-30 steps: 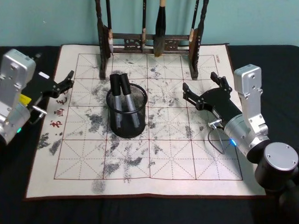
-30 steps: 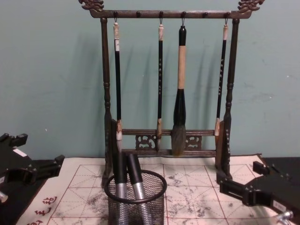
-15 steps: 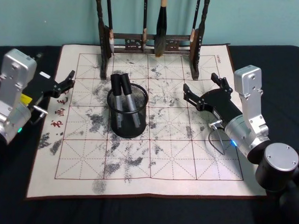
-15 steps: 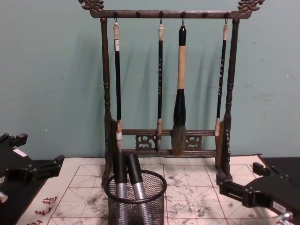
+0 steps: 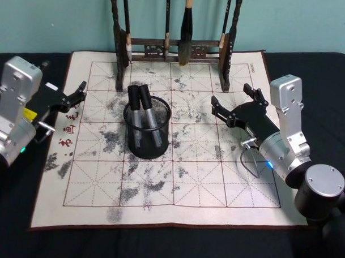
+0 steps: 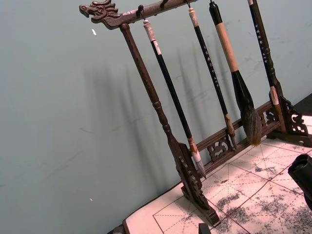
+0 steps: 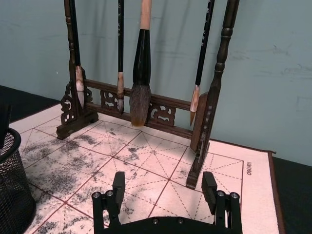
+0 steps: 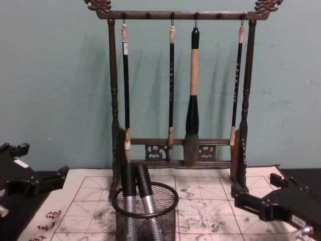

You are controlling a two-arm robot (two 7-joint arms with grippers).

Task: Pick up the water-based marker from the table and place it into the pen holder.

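The right end effector [image 5: 234, 104] hovers with its fingers spread and empty over the right side of the white felt calligraphy mat [image 5: 216, 181], which covers the dark bench [image 5: 311, 66]. The left end effector [image 5: 75, 95] sits at the mat's left edge, fingers also spread and empty. Between them, near the mat's middle, stands the black wire-mesh pen holder [image 5: 145, 140], with two water-based markers [image 5: 142, 108] standing tilted inside it. A wooden brush rack [image 5: 175, 47] with hanging brushes stands along the far edge.

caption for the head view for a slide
Two markers stand in the pen holder on the mat; left gripper and right gripper open, empty.
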